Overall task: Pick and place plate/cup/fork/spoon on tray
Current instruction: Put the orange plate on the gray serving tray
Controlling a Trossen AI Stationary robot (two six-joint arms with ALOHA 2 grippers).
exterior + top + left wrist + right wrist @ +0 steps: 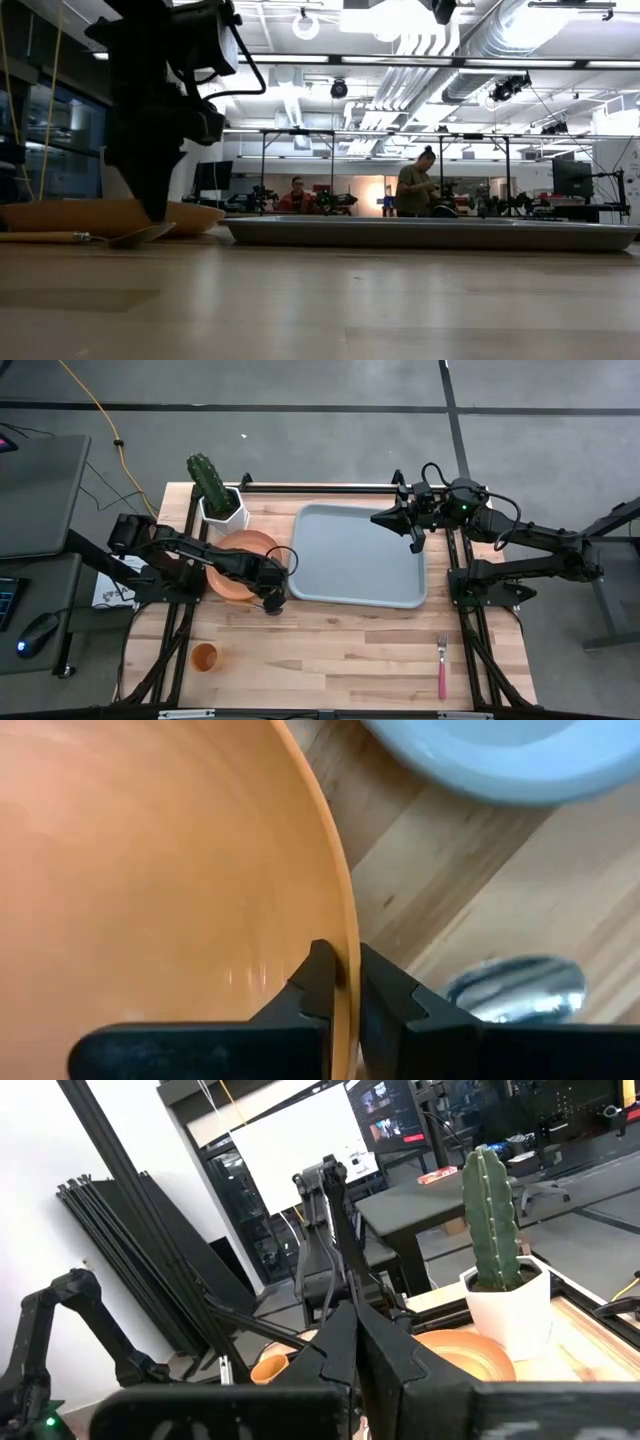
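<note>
Jaws of the left gripper [345, 982] pinch the plate [235, 565] rim at centre-left, beside the tray [355, 555]; right gripper [417, 540] jaws closed, empty, upper right.

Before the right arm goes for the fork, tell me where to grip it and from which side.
Grip the fork across its pink handle, near the middle, coming straight down from above. It lies flat on the bare table near the front right corner, tines pointing toward the tray, with open wood on both long sides, so the right tool could probably straddle the slim handle crosswise.
</note>
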